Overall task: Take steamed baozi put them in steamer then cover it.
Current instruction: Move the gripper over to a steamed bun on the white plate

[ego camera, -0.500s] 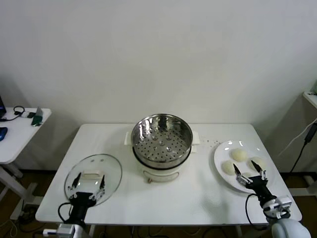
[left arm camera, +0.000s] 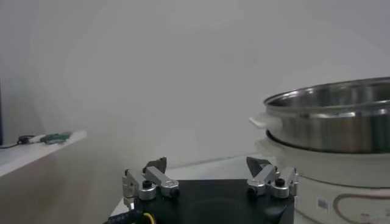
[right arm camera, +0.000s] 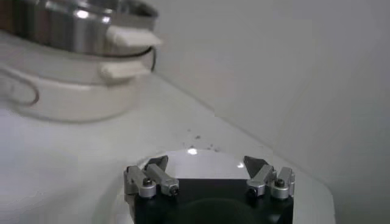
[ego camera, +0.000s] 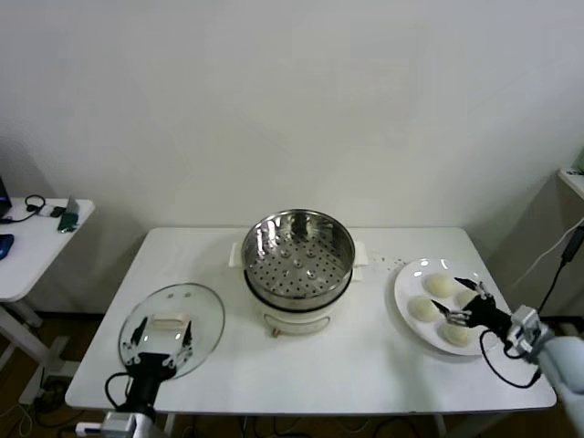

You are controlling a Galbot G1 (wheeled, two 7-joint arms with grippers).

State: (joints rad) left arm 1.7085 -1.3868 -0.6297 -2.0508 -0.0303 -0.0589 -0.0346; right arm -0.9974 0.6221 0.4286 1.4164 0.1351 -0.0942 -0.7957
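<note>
The shiny steel steamer [ego camera: 297, 258] stands empty on its white pot base [ego camera: 294, 319] at the table's middle. Baozi lie on a white plate [ego camera: 405, 281] at the right: one at the back [ego camera: 440, 286], one on the left [ego camera: 422, 310], one at the front [ego camera: 453, 335], one on the right partly hidden by my right gripper. My right gripper [ego camera: 453, 301] is open and empty, reaching in from the right just over the buns. The glass cover [ego camera: 173, 315] with its cream handle [ego camera: 167, 324] lies flat at the front left. My left gripper [ego camera: 162, 336] is open and empty at the cover's near edge.
The left wrist view shows the steamer [left arm camera: 341, 119] ahead. The right wrist view shows the steamer [right arm camera: 67, 24], the pot base [right arm camera: 67, 91] and the plate [right arm camera: 201, 159] under the open right gripper [right arm camera: 206, 163]. A small side table [ego camera: 36, 242] stands far left.
My right arm has swung from the table's front edge to its right side, and the gripper now points left over the plate. The left arm has not moved.
</note>
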